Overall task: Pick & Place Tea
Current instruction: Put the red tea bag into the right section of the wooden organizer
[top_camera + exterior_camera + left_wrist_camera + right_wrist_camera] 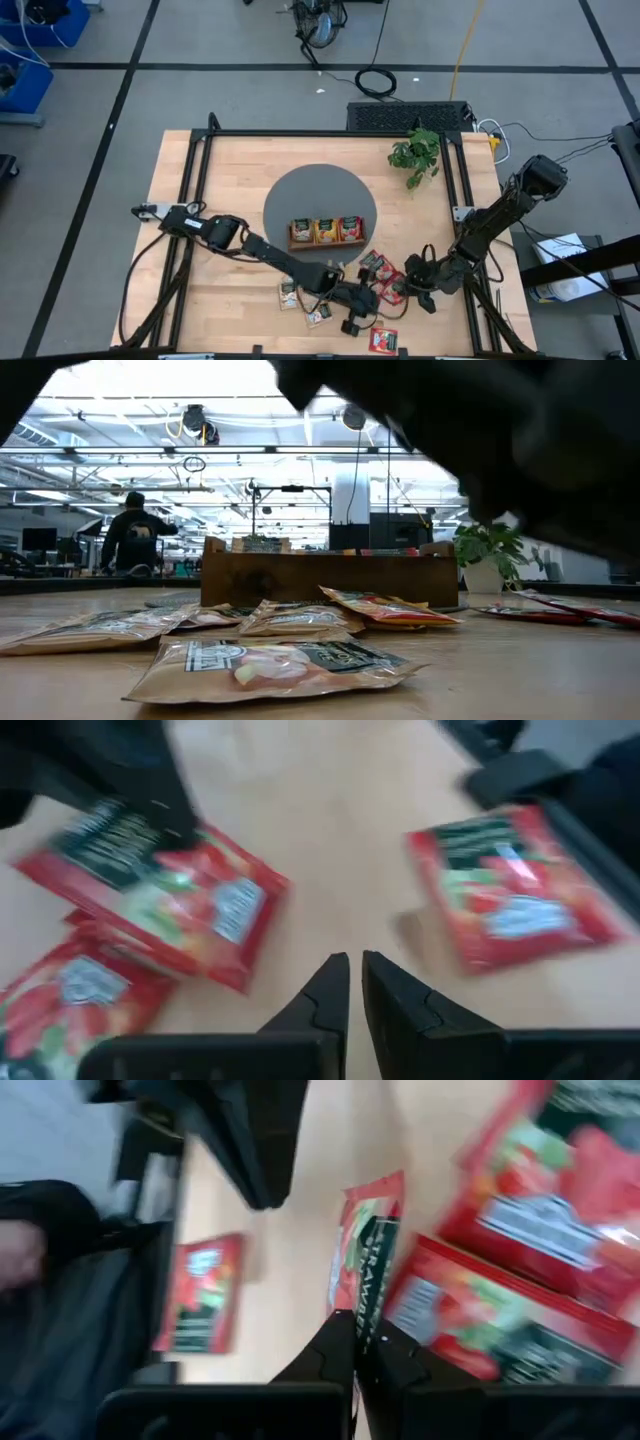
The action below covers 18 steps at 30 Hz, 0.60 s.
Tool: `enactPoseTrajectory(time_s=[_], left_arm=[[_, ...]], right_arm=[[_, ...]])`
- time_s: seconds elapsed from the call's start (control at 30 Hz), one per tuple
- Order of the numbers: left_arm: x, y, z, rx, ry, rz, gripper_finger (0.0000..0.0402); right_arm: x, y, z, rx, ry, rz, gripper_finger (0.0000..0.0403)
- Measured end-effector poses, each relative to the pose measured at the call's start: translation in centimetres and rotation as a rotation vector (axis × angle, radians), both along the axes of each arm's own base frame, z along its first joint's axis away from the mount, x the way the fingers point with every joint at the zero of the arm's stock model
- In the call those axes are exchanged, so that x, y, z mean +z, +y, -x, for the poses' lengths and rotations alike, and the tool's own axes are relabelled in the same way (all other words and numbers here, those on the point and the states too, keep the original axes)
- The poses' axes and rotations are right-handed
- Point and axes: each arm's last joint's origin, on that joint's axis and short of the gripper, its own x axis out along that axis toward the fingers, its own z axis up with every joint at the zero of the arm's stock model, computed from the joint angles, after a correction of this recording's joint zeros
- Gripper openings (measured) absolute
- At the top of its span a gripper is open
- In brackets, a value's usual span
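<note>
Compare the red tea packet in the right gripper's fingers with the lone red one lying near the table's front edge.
The pinched red packet is gripped at one edge by the right gripper, fingers shut; the lone red packet lies free. The pinched one stands edge-on; the lone one lies flat on the table. The pinched one is beside other red packets; the lone one lies apart. Both are red.
</note>
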Motion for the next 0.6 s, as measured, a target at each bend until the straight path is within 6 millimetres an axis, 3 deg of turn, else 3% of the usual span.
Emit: enactPoseTrajectory(time_s=[0.17, 0.33, 0.6], left_arm=[[2.0, -2.2, 2.8, 0.003, 0.118, -0.071, 0.0037], [3.9, -4.3, 5.6, 0.213, 0.118, -0.231, 0.0037], [5.3, -6.1, 10.2, 0.446, 0.176, -0.346, 0.0037]], right_arm=[[1.5, 0.5, -0.3, 0.065, -0.069, -0.015, 0.0001], [3.2, 0.7, -1.2, 0.113, -0.089, 0.056, 0.0001], [7.2, -1.2, -4.2, 0.082, 0.085, 0.271, 0.0]])
